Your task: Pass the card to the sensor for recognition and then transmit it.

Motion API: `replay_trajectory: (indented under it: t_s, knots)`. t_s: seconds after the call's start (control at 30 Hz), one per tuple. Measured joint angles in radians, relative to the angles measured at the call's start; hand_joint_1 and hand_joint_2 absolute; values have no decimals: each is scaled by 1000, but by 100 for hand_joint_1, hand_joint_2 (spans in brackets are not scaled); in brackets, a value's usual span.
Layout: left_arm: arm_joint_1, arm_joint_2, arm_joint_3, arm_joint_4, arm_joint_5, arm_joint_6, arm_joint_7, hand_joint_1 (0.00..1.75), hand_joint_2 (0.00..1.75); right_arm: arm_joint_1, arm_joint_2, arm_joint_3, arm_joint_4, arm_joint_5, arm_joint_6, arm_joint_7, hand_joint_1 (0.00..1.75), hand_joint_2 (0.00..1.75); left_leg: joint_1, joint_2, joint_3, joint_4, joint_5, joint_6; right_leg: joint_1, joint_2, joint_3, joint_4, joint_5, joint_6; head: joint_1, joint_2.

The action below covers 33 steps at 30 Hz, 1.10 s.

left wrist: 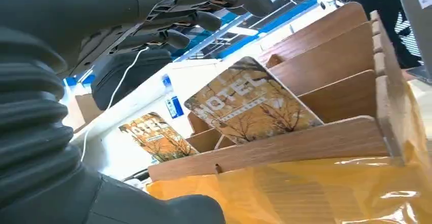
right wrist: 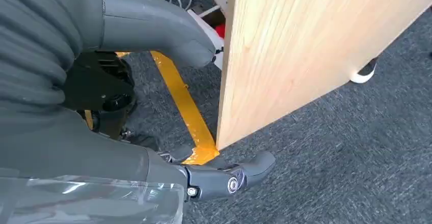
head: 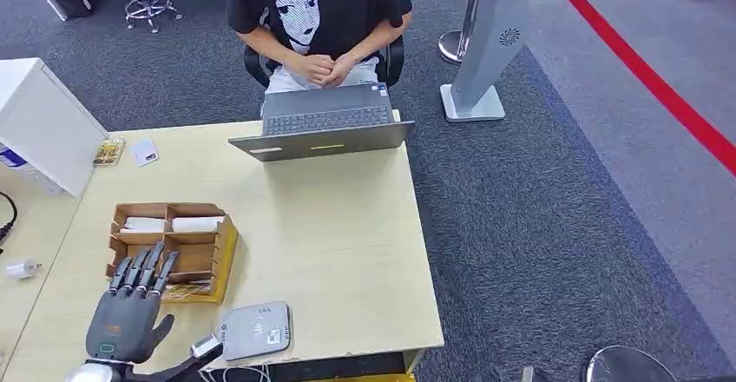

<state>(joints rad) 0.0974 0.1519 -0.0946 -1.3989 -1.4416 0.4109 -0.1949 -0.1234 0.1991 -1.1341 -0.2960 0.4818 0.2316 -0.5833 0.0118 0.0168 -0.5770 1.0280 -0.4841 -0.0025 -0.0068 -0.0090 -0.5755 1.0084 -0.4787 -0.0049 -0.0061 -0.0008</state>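
My left hand point(head: 124, 311) hovers at the near edge of the wooden card box point(head: 208, 226), fingers stretched out over its front compartments and holding nothing. In the left wrist view a brown "HOTEL" card point(left wrist: 248, 103) leans in a front slot of the box point(left wrist: 326, 140), a second such card point(left wrist: 154, 135) stands farther off, and my fingers point(left wrist: 204, 0) are spread above them. The grey card sensor point(head: 254, 331) lies at the table's near edge, right of my left hand. My right hand point(right wrist: 168, 96) hangs beside the table's side panel point(right wrist: 305, 46), fingers apart and empty.
A person sits behind the open laptop point(head: 323, 121) at the table's far edge, hands folded. Two loose cards point(head: 109, 151) point(head: 145, 152) lie at the far left beside a white cabinet point(head: 43, 126). Yellow tape point(right wrist: 181, 102) runs on the carpet by my right hand.
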Motion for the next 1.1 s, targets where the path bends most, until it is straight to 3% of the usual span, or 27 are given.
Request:
replay_trajectory:
  t_s: [0.33, 0.37, 1.1]
  knots:
    - [-1, 0, -13, 0, 0, 2, 0, 0, 175, 0, 0, 1, 0, 0, 0, 0, 0, 175, 0, 0, 0, 0, 0, 0, 0, 0, 0, 0, 0, 0, 0, 0]
    - [-1, 0, -13, 1, 0, 3, 0, 175, 175, 0, 0, 2, 0, 0, 0, 0, 0, 175, 0, 0, 0, 0, 0, 0, 0, 0, 0, 0, 0, 0, 0, 0]
    - [-7, 12, -16, 9, 32, 6, 0, 175, 175, -4, 0, 16, 0, 0, -16, 0, 0, 175, 0, 0, 0, 0, 0, 0, 0, 0, 0, 0, 0, 0, 0, 0]
